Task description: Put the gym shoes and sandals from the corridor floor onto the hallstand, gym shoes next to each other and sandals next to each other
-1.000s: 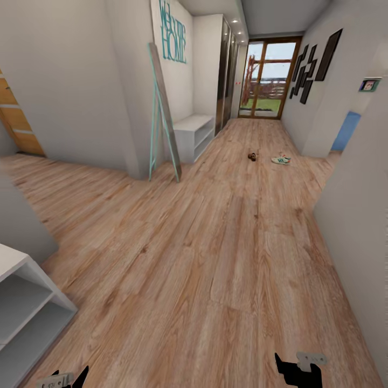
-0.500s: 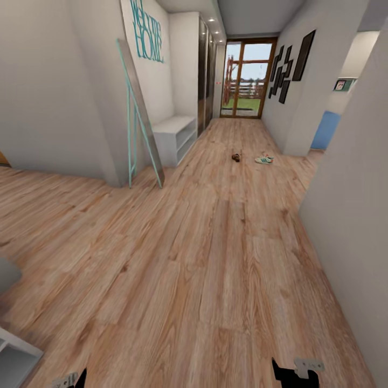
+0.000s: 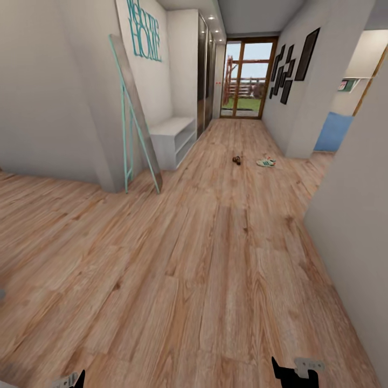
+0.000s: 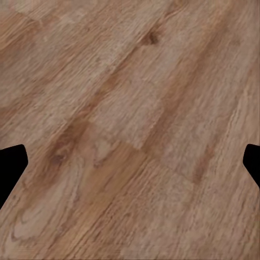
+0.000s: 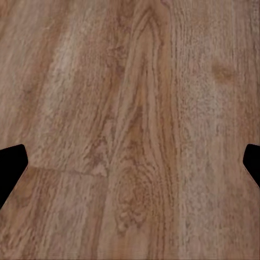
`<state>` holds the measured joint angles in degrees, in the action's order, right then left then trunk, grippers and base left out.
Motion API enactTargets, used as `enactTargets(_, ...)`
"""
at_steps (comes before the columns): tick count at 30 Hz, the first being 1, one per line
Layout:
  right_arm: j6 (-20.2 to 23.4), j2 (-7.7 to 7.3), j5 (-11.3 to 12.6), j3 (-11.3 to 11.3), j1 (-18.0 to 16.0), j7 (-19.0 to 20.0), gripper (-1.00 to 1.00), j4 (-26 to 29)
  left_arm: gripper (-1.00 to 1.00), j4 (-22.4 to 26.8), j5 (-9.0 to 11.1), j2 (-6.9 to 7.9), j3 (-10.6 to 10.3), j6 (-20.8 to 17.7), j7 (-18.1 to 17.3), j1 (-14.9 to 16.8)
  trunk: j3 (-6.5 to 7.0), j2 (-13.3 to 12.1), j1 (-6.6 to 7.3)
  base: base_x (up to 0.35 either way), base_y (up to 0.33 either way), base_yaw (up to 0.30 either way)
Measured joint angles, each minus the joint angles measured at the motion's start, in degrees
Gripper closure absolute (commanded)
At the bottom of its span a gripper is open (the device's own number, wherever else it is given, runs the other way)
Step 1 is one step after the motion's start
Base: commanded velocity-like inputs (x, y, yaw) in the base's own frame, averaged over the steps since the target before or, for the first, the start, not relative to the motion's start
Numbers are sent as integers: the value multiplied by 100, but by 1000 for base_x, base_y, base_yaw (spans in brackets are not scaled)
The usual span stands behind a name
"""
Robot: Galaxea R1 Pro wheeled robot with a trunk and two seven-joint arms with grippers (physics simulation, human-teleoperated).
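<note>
Far ahead of me down the corridor floor [image 3: 215, 258], a gym shoe [image 3: 265, 161] and a dark sandal [image 3: 236, 159] lie slightly right of centre, nearer my right gripper [image 3: 295, 371] than my left gripper [image 3: 70, 380], both fingers spread and empty.

Bright even render; daylight through far glass door [image 3: 245, 78] (ceiling spots too); wide-angle edge stretch; soft detail.
</note>
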<state>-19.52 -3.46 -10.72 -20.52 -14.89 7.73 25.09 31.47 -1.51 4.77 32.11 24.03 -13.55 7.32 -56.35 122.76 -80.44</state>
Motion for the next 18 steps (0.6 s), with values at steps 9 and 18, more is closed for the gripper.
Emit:
enactTargets(9,-3,-3,0,1,0,-1,-100,0,-100,-10,-40,-3,-17,0,-7,0,0,0,0,340,0,0)
enactTargets(18,2,-22,0,0,0,-1,-100,0,-100,-9,-189,-1,-22,-4,-9,-1,0,0,0,340,0,0)
